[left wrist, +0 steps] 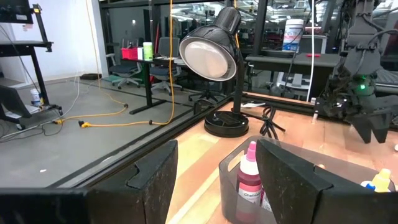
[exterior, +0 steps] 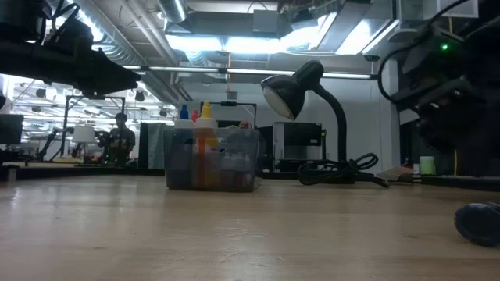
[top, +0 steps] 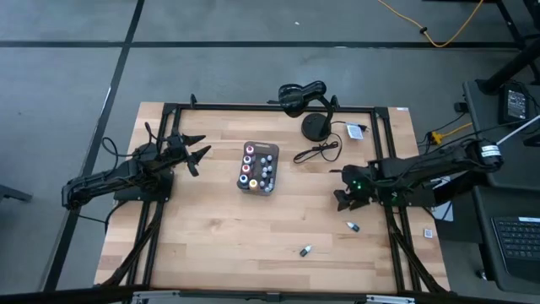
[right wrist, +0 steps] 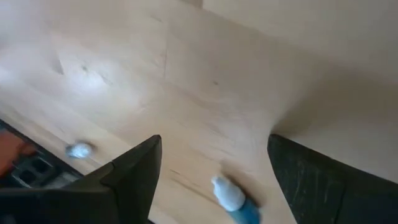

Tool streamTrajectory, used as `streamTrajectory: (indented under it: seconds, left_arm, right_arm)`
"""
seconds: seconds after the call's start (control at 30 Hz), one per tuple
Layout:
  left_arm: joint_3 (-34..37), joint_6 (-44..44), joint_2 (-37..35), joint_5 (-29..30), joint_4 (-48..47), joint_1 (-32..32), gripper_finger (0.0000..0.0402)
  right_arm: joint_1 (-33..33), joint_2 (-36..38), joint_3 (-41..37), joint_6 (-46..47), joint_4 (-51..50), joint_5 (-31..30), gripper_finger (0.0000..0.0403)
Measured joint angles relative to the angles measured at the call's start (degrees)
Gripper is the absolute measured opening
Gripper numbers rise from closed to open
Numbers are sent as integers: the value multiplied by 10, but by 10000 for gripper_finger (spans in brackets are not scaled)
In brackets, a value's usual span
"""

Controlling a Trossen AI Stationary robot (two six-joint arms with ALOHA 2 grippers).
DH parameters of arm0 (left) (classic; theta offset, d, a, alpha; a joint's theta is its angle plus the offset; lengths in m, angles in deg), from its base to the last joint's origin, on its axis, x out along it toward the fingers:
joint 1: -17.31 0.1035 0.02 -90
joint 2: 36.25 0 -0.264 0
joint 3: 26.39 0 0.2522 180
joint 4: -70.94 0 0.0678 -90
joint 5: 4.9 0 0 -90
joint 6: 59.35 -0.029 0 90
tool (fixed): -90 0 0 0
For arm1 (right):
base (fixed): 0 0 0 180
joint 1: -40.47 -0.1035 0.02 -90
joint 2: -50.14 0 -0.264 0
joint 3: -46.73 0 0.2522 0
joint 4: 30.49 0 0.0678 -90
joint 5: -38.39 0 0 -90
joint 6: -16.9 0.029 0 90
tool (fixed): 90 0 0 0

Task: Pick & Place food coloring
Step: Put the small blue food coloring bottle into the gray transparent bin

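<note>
Landmark: the gray rectangular tray [top: 258, 168] stood at the middle of the light wooden worktop [top: 211, 245], packed with small dropper bottles of food coloring [top: 253, 157] with red, orange, blue and white caps
Loose bottles: two more tiny bottles lay on their sides well apart from the tray, toward the near right of the worktop, one with a white cap [top: 353, 226] and one farther forward [top: 305, 250]
Right arm: the right gripper [top: 346, 199] hung above the worktop to the right of the tray, close to the white-capped loose bottle; its dark fingers were spread apart and held nothing
Right wrist view: a blue bottle with a white cap [right wrist: 235, 200] lay on the wood between the two fingers [right wrist: 134, 173], not yet enclosed
Left arm: the left gripper [top: 196, 150] waited in the air just left of the tray, fingers parted and empty
Left wrist view: a bottle of red liquid with a pink cap [left wrist: 250, 177] stood upright in the tray's near corner
Background: a black round-based desk lamp [top: 314, 114] with its cable sat behind the tray
Step in hand: by my reading, the right arm was lining up on the nearest loose bottle for a pick
Next move: it would call for lowering until the fingers straddle the lying bottle, closing across its body, then lifting and carrying it to a free spot in the tray; the small round bottle could roll if nudged
</note>
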Motion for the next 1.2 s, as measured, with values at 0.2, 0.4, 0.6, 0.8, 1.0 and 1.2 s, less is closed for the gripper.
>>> streamTrajectory:
  seconds: [0.2,0.4,0.6,0.8,1.0,1.2]
  left_arm:
    - [0,0,0,0,0,0,212]
    - [0,0,0,0,0,0,212]
    - [0,0,0,0,0,0,212]
    - [0,0,0,0,0,0,212]
    - [0,0,0,0,0,0,212]
    - [0,0,0,0,0,0,212]
  right_arm:
    - [0,-29,49,-104,-110,0,294]
    - [0,-68,126,-209,-243,-2,294]
    - [0,-150,199,-309,-319,8,294]
    - [0,-240,259,-383,-378,9,294]
    - [-5,-316,303,-391,-384,8,294]
    - [-18,-364,337,-374,-393,10,294]
